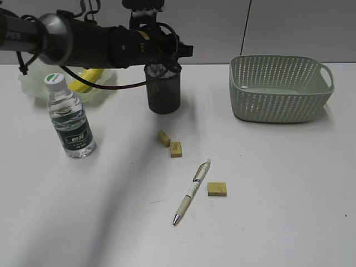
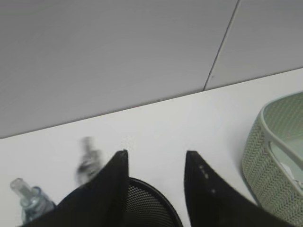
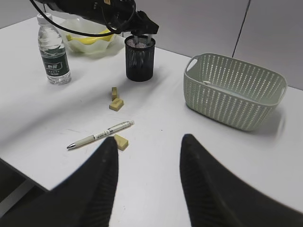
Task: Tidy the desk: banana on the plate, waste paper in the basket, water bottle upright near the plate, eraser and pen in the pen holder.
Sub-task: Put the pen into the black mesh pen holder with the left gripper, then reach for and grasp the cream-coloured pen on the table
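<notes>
Nearest on the desk (image 1: 289, 211) lies one pen (image 1: 192, 191), slanted, its tip toward the front edge. Just beside it on the right lies one tan eraser (image 1: 217, 189), flat and close to the pen; whether they touch I cannot tell. A little farther are two more eraser pieces (image 1: 170, 144), touching each other or almost. So I count three tan pieces in total.

At the left stands one water bottle (image 1: 69, 118), upright, white cap on, dark green label to the front. Behind it is one plate (image 1: 105, 90) with a wavy rim, pale green, and one banana (image 1: 89, 78) lies inside; the arm crosses in front, so both are only partly seen. In the middle at the back stands one pen holder (image 1: 163, 88), black mesh. At the right back stands one basket (image 1: 280, 88), well apart from the holder. Something pale lies on its floor, but the wall hides most of it and I cannot say what it is.

The left arm reaches level from the left side, and the left gripper (image 1: 169, 58) hangs directly over the mouth of the pen holder. In the left wrist view its two fingers (image 2: 208, 189) stand apart with nothing between them. A blurred shape beside them I cannot identify.

The right gripper (image 3: 147, 182) is seen only in its own wrist view, high above the near part of the desk, fingers spread and empty.
</notes>
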